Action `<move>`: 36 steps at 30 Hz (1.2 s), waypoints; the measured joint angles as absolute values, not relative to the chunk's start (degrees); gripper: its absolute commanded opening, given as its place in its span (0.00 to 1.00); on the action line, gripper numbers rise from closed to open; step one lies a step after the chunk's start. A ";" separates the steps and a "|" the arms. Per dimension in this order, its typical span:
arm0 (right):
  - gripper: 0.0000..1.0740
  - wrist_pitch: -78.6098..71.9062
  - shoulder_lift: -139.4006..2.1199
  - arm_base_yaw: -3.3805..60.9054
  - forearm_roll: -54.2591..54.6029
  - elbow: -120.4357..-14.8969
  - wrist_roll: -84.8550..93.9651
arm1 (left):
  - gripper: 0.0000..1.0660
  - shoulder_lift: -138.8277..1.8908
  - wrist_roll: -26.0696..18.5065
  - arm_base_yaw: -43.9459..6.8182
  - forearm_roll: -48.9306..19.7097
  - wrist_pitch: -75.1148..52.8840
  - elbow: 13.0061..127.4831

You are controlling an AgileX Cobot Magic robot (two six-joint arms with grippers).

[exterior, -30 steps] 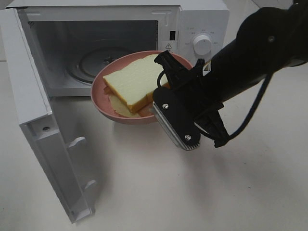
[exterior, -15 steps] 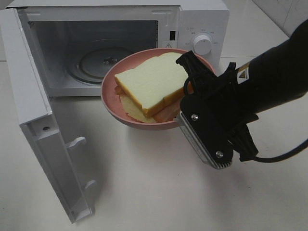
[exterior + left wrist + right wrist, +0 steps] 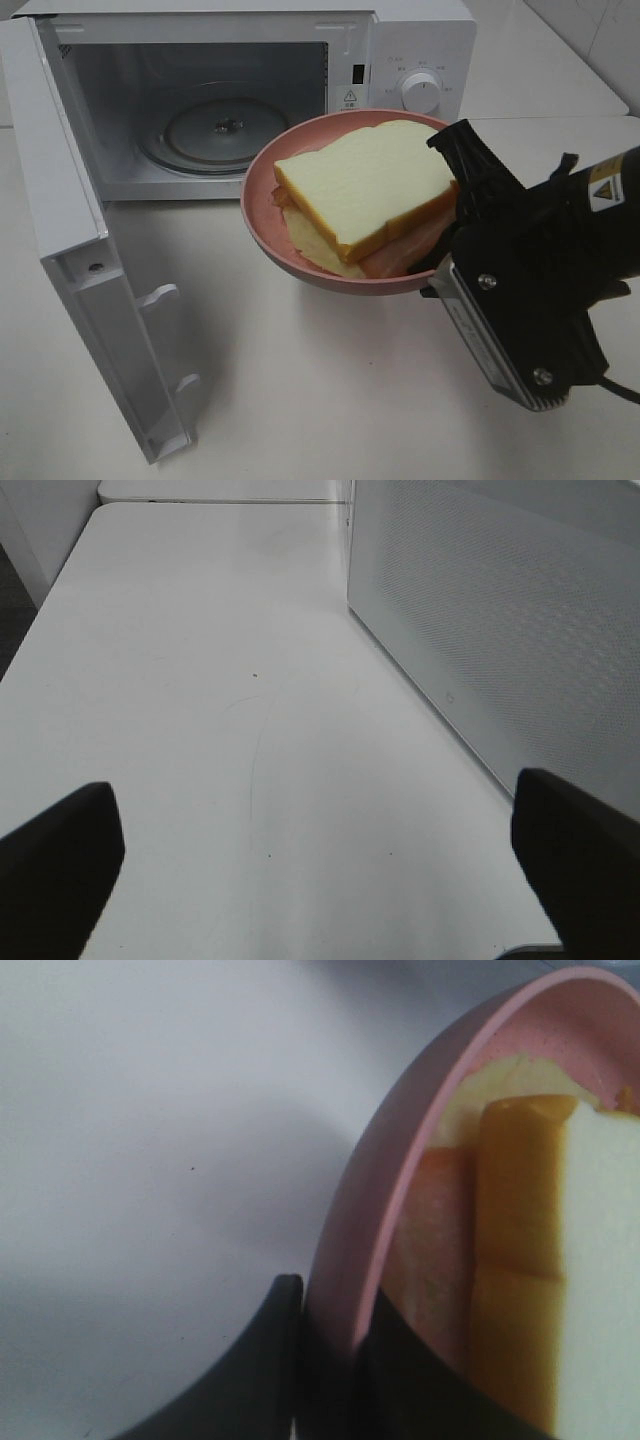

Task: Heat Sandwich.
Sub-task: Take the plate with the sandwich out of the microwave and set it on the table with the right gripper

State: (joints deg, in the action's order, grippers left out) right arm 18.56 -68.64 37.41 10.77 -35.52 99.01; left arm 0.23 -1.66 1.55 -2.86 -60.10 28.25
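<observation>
Plain white table [image 3: 330, 390], matte, with a faint curved scuff visible in the left wrist view. Pale wall tiles at the far right corner.

At the far left, a white microwave [image 3: 420, 40] standing with its door [image 3: 70, 250] swung fully open toward the near left; cavity lit, glass turntable [image 3: 215, 130] bare on its floor. Door edge jutting well out over the table, taking up the near-left strip. Open table near the middle and near right, apart from the arm itself.

Just outside the cavity mouth, lifted above the table: round pink plate [image 3: 262, 215] carrying the sandwich [image 3: 365, 185], thick pale bread with tan crust over a yellowish and pinkish filling, lying inside the plate's rim. Right gripper [image 3: 450, 235] pinched on the plate's right rim, one finger [image 3: 250, 1360] under the outside wall and the other inside the bowl, nearly closed with only the rim between. Right wrist view: rim edge-on, crust and filling close beside it.

Left gripper [image 3: 320, 870] out of the overhead view, spread wide and holding nothing, hovering over bare table beside the microwave's perforated side panel [image 3: 500, 630].

Small warning triangle label beside the cavity opening; control knob [image 3: 421, 91] with markings too small to read. Yellow-and-white sticker on the right arm, unreadable.
</observation>
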 measured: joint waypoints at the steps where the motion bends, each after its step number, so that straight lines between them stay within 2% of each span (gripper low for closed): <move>1: 0.00 18.56 -68.64 37.41 10.77 -35.52 99.01 | 0.92 0.23 -1.66 1.55 -2.86 -60.10 28.25; 18: 0.00 27.33 -54.83 37.41 5.27 -28.93 91.90 | 0.92 0.23 -1.66 1.55 -2.86 -60.10 28.25; 31: 0.00 34.03 -45.26 37.41 -2.69 -27.85 80.21 | 0.92 0.23 -1.66 1.55 -2.86 -60.10 28.25; 36: 0.00 35.18 -43.95 37.41 -9.63 -27.85 71.45 | 0.92 0.23 -1.66 1.55 -2.86 -60.10 28.25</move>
